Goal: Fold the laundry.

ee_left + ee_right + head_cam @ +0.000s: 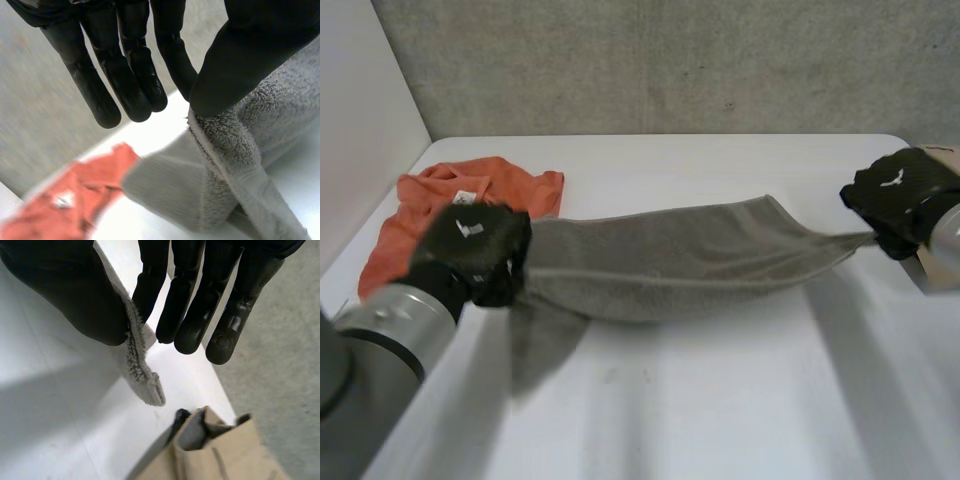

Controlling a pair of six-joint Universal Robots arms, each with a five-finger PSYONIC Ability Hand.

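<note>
Grey towel hangs stretched | left hand and right hand each pinch an end | no fold yet | orange cloth waits

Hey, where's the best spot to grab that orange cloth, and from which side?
Probably the orange cloth by its flat corner toward the middle of the table, approached from that side; the rest is bunched, partly behind the left robot hand. Both it and the right robot hand pinch the towel.
</note>
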